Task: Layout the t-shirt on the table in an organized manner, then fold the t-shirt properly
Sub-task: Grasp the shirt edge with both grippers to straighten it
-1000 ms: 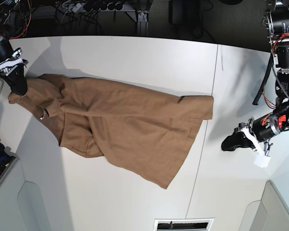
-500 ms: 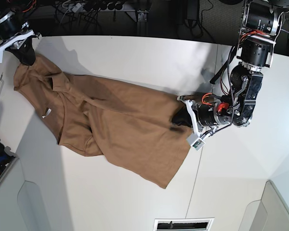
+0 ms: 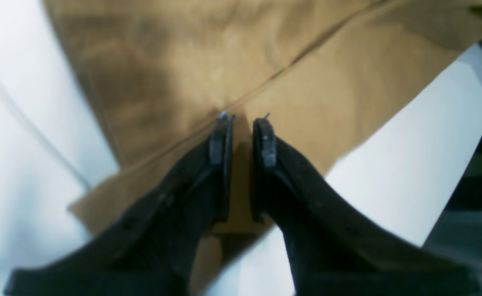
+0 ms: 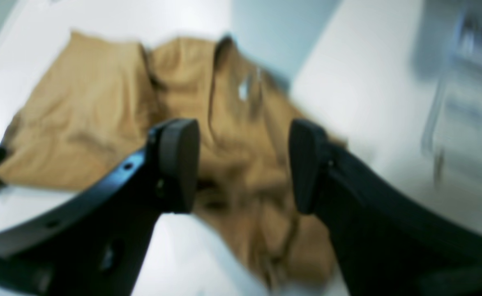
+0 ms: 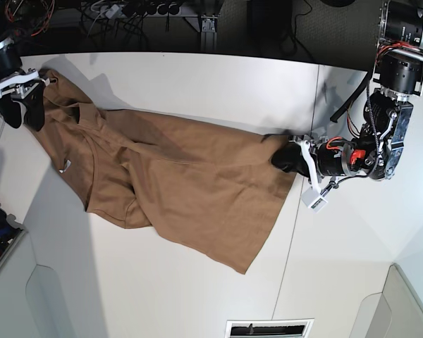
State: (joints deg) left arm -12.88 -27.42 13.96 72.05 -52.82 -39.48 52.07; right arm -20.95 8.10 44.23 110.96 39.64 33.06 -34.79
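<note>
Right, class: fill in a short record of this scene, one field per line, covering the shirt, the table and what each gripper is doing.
Garment: tan t-shirt, lying stretched across the table, creased, not folded
Surface: white table
Neck tag: small white tag showing at the collar end
Left gripper: at the hem end, jaws narrowly apart over the fabric; grip unclear
Right gripper: at the collar end, jaws wide open, holding nothing

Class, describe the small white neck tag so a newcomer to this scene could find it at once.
Start at the white table and the tan-brown t-shirt spread across it. Follow the shirt to its bunched collar end, on the base view's left. There, at the fabric's edge, sits the neck tag: the only white fleck on otherwise plain brown cloth.
</note>
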